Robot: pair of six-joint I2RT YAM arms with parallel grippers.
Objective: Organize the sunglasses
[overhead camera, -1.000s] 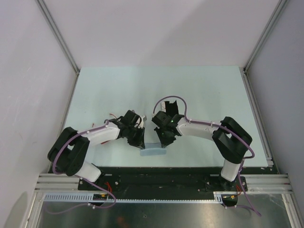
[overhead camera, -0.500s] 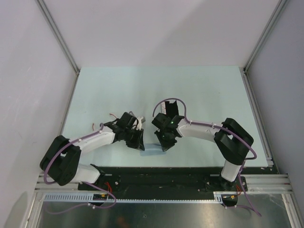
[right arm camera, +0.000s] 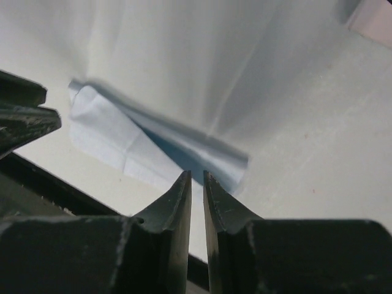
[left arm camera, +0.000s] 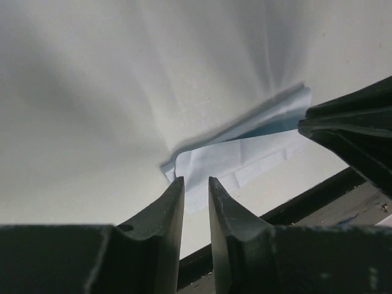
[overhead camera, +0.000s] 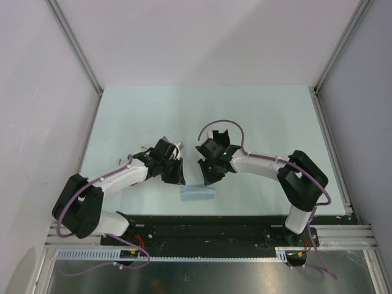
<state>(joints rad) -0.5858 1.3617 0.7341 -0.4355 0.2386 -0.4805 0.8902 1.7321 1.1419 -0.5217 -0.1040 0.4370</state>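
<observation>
The sunglasses show in no view. A folded light-blue cloth (overhead camera: 198,193) lies on the table near its front edge, between the two arms. My left gripper (overhead camera: 178,179) hovers just behind its left end, fingers a narrow gap apart with nothing between them. In the left wrist view the cloth (left arm camera: 239,162) lies just past my left gripper (left arm camera: 196,179). My right gripper (overhead camera: 207,180) hangs behind the cloth's right end, also narrowly open and empty. The right wrist view has the cloth (right arm camera: 116,138) just beyond my right gripper (right arm camera: 197,173).
The pale table (overhead camera: 202,116) stretches away behind both arms. A black base rail (overhead camera: 202,225) runs along the near edge right in front of the cloth. Grey walls and metal posts (overhead camera: 73,46) close in the sides.
Both grippers have risen a little from the cloth. The cloth, partly covered before, now lies fully exposed.
</observation>
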